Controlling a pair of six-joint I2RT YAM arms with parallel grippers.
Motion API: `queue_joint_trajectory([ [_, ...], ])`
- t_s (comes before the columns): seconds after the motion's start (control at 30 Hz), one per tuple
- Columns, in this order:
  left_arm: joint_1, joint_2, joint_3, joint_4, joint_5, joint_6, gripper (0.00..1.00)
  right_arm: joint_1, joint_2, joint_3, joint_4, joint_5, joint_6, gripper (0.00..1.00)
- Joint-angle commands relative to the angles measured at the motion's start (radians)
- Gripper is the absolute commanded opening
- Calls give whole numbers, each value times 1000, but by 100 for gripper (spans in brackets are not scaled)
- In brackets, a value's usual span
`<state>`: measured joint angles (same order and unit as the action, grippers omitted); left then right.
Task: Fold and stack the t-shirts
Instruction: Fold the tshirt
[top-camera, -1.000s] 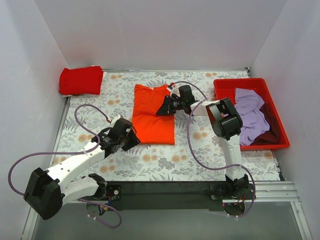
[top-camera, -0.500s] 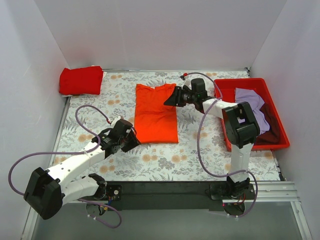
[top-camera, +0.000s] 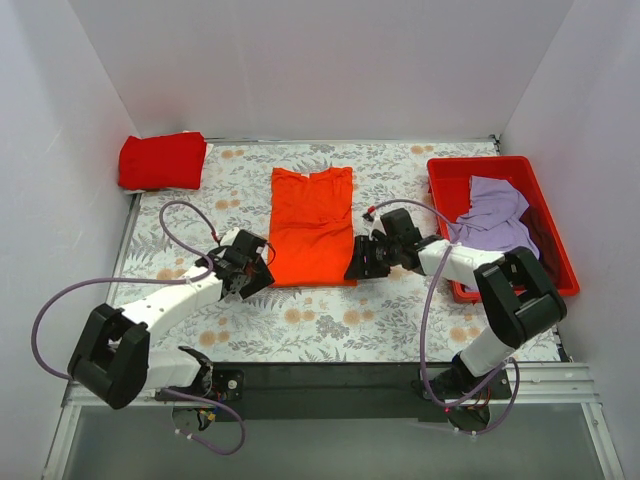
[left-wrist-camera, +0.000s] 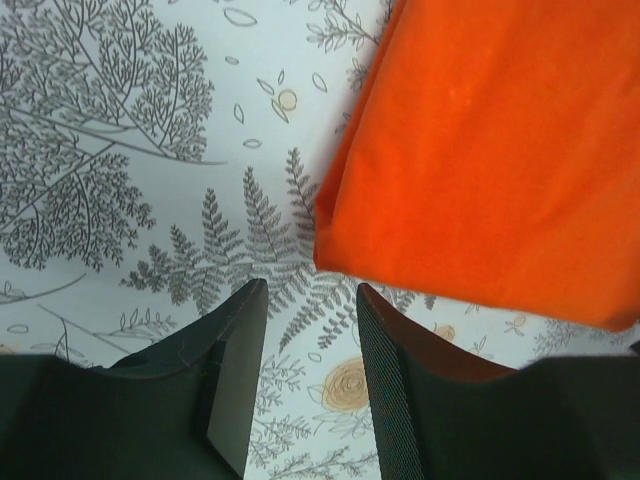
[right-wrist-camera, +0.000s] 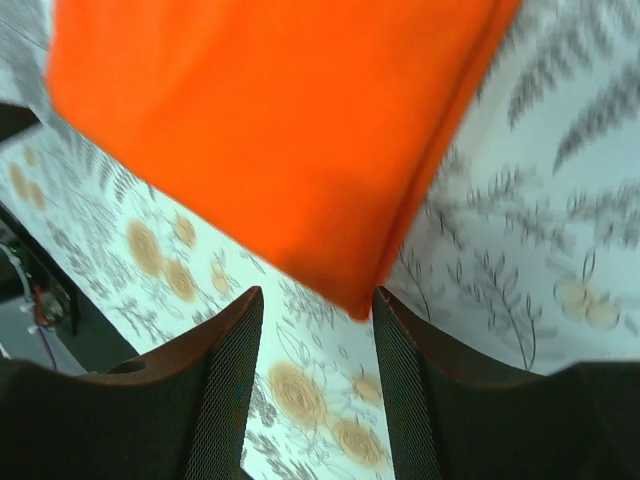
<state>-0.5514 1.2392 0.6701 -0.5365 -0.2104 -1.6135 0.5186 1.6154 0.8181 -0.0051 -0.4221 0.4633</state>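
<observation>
While your left claw (top-camera: 260, 273) and right claw (top-camera: 353, 268) gape empty at the near corners of the orange t-shirt (top-camera: 312, 225) flat on the worktop (top-camera: 320, 320), you should pinch both corners, then fold.

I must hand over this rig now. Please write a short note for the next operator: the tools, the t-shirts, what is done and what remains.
Left tool: open, empty, at the near left corner of the orange t-shirt.
Right tool: open, empty, at its near right corner.
Orange t-shirt: lies flat, folded narrow, between both tools.
Done: red t-shirt folded, at the far left corner of the table.
Left: finish folding the orange one and stack it; the lavender t-shirt lies unfolded in the red bin.
</observation>
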Motion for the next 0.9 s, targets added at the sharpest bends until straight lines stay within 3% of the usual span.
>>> queue_joint_trajectory([
  [0.0, 27, 49, 45, 68, -12, 40, 40, 24, -83, -63, -44, 80, -14, 54],
  [0.4, 31, 220, 42, 144, 65, 37, 38, 66, -155, -117, -45, 129, 9, 56],
  [0.53, 31, 197, -16, 129, 117, 11, 24, 84, -160, -109, -71, 166, 11, 56],
  [0.57, 30, 184, -30, 122, 127, 6, 16, 87, -160, -97, -81, 178, 12, 56],
  [0.63, 27, 161, -76, 107, 149, -11, 9, 106, -160, -85, -104, 226, 15, 56],
  [0.73, 4, 62, -134, 78, 166, -52, 0, 132, -164, -71, -125, 266, 20, 56],
  [0.87, -41, -26, -184, 53, 195, -101, 0, 159, -155, -51, -156, 304, 32, 56],
])
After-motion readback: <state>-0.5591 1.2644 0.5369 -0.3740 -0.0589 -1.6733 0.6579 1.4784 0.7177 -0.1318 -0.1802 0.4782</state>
